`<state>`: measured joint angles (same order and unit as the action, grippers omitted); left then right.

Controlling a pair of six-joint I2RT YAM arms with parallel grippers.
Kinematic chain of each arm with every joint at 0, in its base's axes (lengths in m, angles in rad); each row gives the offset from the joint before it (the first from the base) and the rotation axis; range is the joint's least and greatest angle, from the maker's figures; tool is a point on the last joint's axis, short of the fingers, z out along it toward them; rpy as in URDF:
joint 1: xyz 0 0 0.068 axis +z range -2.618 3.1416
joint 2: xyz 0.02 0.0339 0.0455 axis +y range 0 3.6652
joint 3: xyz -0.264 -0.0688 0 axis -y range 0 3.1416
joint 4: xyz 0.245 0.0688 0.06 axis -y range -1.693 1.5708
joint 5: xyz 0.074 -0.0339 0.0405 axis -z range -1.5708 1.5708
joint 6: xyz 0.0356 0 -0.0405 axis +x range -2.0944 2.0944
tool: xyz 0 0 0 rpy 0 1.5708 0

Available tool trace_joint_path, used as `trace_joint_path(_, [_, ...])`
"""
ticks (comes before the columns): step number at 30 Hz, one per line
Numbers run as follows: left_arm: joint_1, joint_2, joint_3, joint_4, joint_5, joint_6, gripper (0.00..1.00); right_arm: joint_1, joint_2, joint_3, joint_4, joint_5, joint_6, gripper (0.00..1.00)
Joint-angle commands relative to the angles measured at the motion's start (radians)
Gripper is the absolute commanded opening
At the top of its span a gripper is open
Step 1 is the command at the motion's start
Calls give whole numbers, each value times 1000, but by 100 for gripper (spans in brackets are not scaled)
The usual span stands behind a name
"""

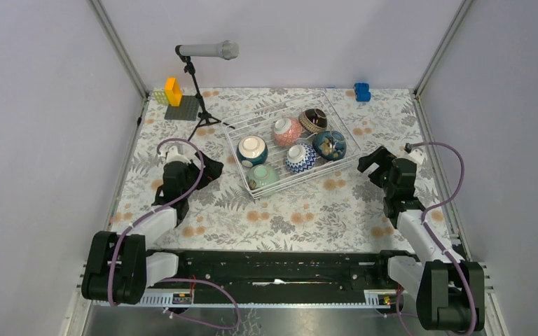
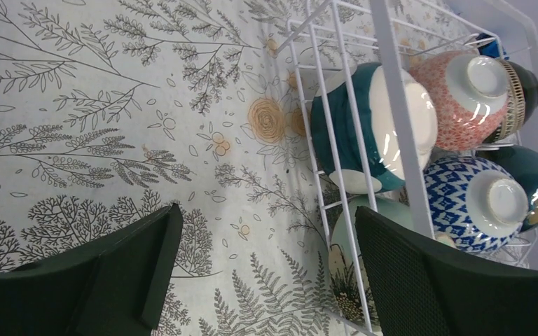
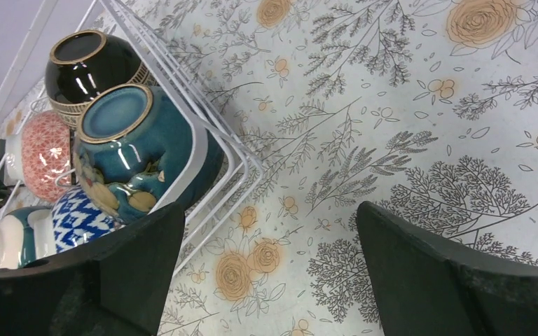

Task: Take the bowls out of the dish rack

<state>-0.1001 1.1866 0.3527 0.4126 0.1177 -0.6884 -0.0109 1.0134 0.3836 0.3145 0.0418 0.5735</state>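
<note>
At the upper left of the top view, a yellow block [image 1: 174,91] stands on a gray plate [image 1: 183,108], and just to its right is a black microphone stand [image 1: 197,91]. Below them, at the left middle of the flowered tablecloth [image 1: 287,218], the left gripper [image 1: 212,168] sits low with its jaws spread wide and nothing between them. In its wrist view the near corner of the dish rack [image 1: 308,179] lies just ahead of its fingers. The white wire rack sits at an angle in the centre of the table and holds all six bowls. The teal bowl [image 1: 252,149] with its white inside is at the rack's left side, with the pale green bowl [image 1: 263,176] below it in the near corner. The pink bowl [image 1: 287,131] is to the right and farther back, the zigzag bowl [image 1: 300,158] in front of it, the dark brown bowl [image 1: 313,120] at the back, and the dark blue bowl [image 1: 329,145] at the right side. A blue block [image 1: 362,92] lies at the upper right edge of the table. The right gripper [image 1: 368,162] hangs just beside the rack's right corner, jaws wide apart, holding nothing.
</note>
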Motion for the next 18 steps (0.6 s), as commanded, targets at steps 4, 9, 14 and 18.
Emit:
trace_joint_path(4, [-3, -169, -69, 105, 32, 7, 99, 6, -154, 64, 0, -146, -47, 100])
trace_joint_path(9, [-8, -196, -148, 350, 238, -16, 99, 6, -111, 212, -97, -259, -130, 100])
trace_joint_path(14, [-71, -171, -163, 468, 302, -15, 99, 97, 18, 349, -160, -279, -214, 100])
trace_joint_path(18, [-125, -142, -142, 459, 284, 16, 99, 210, 130, 461, -232, -187, -316, 98])
